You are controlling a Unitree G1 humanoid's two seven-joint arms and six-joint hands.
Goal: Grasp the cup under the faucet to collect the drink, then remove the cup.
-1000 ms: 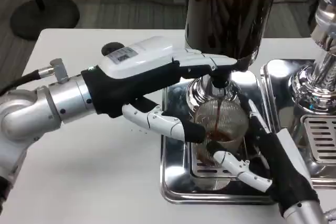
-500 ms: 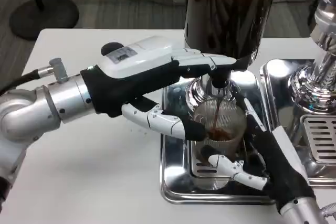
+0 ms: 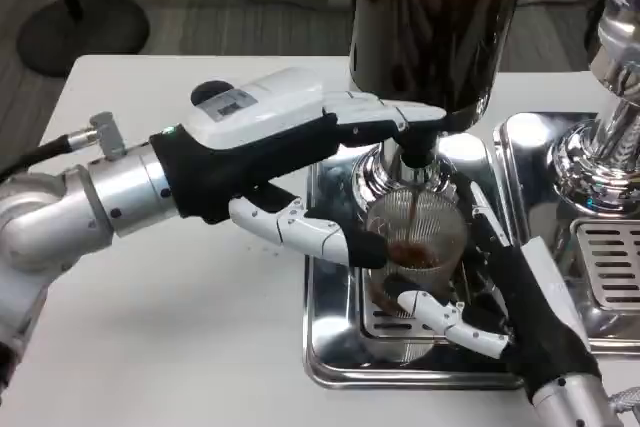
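Standing under the faucet [image 3: 416, 152] of the tall dark drink dispenser [image 3: 437, 22], the clear ribbed cup [image 3: 420, 237] rests on the steel drip tray [image 3: 335, 337], with a thin brown stream falling from the faucet into it and dark liquid pooled low inside. Just beside the cup, on its side nearer the robot's right, the right hand [image 3: 500, 297] has its black palm against the cup wall and its thumb across the lower front of the cup, its fingers stretched along the cup's right side, so the cup is held in that grasp. Above the cup, the left hand [image 3: 290, 157] reaches in from the table side; its upper fingers [image 3: 395, 117] lie stretched along the faucet lever, touching it, while its lower fingers [image 3: 320, 232] extend toward the cup's other side and end right at the cup wall. Whether those lower fingers actually press the cup I cannot tell, and the hand does not close around anything. Beyond the cup, away from the left arm, a second steel tray [image 3: 600, 247] with a chrome dispenser base [image 3: 600, 152] sits on the white table [image 3: 150, 327].
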